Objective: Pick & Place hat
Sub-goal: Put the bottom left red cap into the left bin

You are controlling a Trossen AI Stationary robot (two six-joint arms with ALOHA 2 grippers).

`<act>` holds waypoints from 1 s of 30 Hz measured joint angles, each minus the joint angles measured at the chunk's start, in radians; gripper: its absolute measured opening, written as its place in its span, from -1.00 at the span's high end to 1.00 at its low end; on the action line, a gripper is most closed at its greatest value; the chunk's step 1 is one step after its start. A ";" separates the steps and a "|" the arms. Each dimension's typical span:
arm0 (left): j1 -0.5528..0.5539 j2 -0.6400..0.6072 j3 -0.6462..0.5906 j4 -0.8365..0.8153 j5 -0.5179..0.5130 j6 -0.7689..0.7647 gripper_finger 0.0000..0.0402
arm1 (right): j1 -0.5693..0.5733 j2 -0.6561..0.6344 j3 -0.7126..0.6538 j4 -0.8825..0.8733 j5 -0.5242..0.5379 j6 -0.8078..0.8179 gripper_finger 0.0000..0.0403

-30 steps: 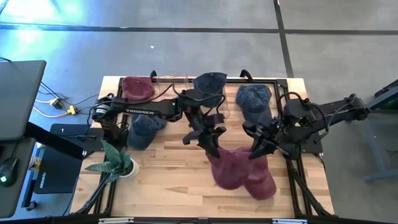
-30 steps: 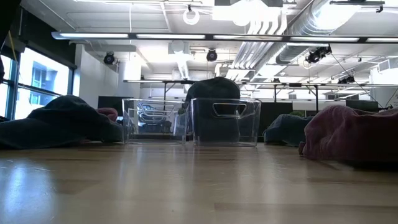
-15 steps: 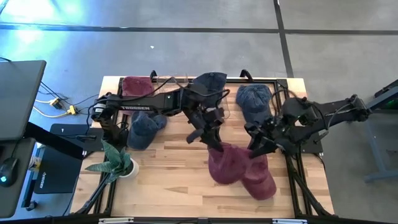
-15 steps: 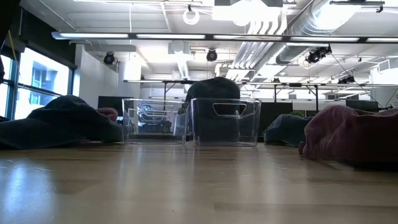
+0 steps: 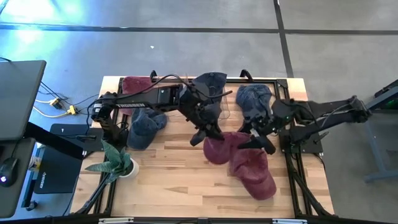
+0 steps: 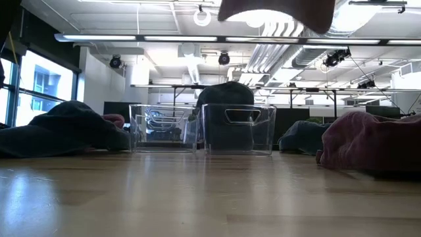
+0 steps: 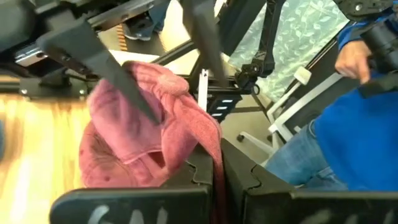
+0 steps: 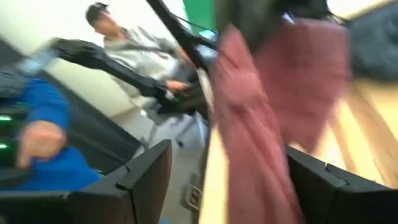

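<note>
A maroon hat hangs over the middle of the table, with my left gripper shut on it. Its underside shows at the top of the low view. My right gripper stands open at the hat's right side. In the right wrist view the hat's cloth hangs between its spread fingers. A second maroon hat lies flat on the wood below and nearer. My left gripper pinches an edge of the maroon hat's cloth between its two fingers, coming from the table's left and slanting a little downward. The hat bunches out ahead of the fingers, lifted clear of the table. Whether my right gripper's fingers touch the cloth, I cannot tell.
Two clear bins stand at the far edge, a dark blue hat on one. Other hats lie at the left, far left and far right. A potted plant stands near left. People are beyond the table.
My right gripper has opened and let go of the maroon hat, shifting a little toward the far edge. My left gripper has tipped up toward level, drawing the hat toward the far edge, off the second maroon hat.
</note>
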 joint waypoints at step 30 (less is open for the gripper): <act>0.001 0.000 0.000 0.005 0.056 0.015 0.95 | -0.081 0.066 0.000 0.003 -0.222 0.212 0.90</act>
